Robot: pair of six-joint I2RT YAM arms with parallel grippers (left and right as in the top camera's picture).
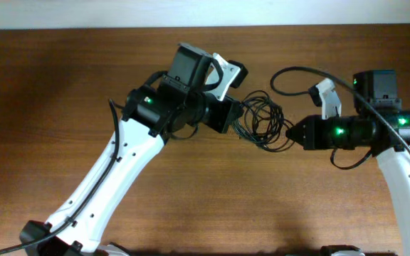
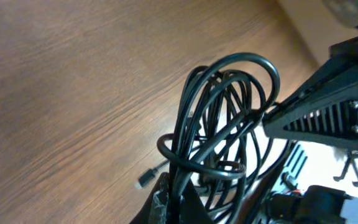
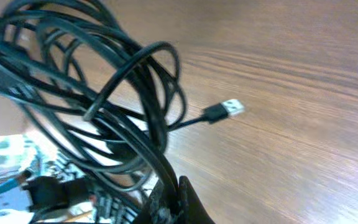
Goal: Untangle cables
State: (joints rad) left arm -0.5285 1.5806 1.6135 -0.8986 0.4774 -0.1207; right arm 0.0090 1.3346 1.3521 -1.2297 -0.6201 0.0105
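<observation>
Overhead: cables (image 1: 263, 121), thin glossy black loops, sit bunched between left gripper (image 1: 238, 116) and right gripper (image 1: 295, 133) over the brown wood-grain counter (image 1: 48, 85).
Left wrist: gripper pressed together, pinching several strands.
Right wrist: gripper likewise pinches the bundle; this view shows 1 flat silver-tipped USB plug (image 3: 224, 109).

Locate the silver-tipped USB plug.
Right wrist view: the USB plug juts out to the right of the cable bundle, over the wooden table.
</observation>
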